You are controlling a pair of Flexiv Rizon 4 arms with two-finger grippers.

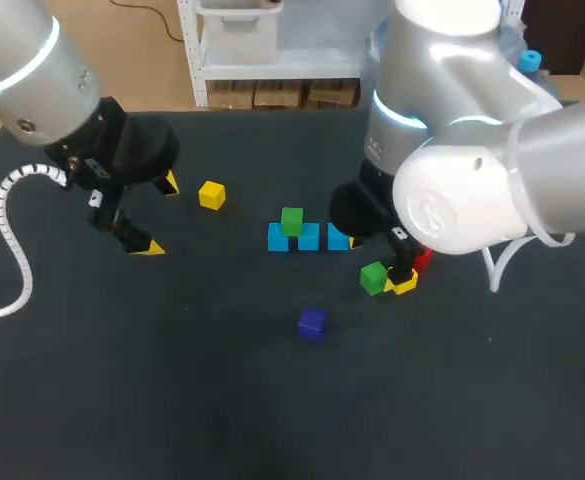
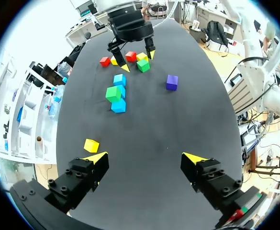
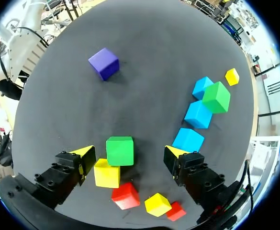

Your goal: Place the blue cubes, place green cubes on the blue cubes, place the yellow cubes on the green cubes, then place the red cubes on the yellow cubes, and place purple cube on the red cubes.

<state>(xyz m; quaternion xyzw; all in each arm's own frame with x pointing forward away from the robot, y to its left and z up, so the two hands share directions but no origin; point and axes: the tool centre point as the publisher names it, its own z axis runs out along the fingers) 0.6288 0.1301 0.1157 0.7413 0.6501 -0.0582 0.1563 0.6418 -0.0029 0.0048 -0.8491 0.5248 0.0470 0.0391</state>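
Note:
Three blue cubes (image 1: 307,238) lie in a row mid-table, and one green cube (image 1: 291,221) rests on top of them. My right gripper (image 3: 128,154) stands open over a second green cube (image 3: 119,150), which sits between its fingers with a gap on each side. Close under that gripper lie a yellow cube (image 3: 106,173), a red cube (image 3: 125,195), another yellow cube (image 3: 158,204) and another red cube (image 3: 176,211). The purple cube (image 1: 312,323) sits alone nearer the front. My left gripper (image 1: 160,215) hangs open and holds nothing, beside a lone yellow cube (image 1: 211,195).
The dark table (image 1: 172,380) carries only the cubes. My right arm's bulky elbow (image 1: 472,190) hangs over the table's right side and hides part of the cube cluster in the head view.

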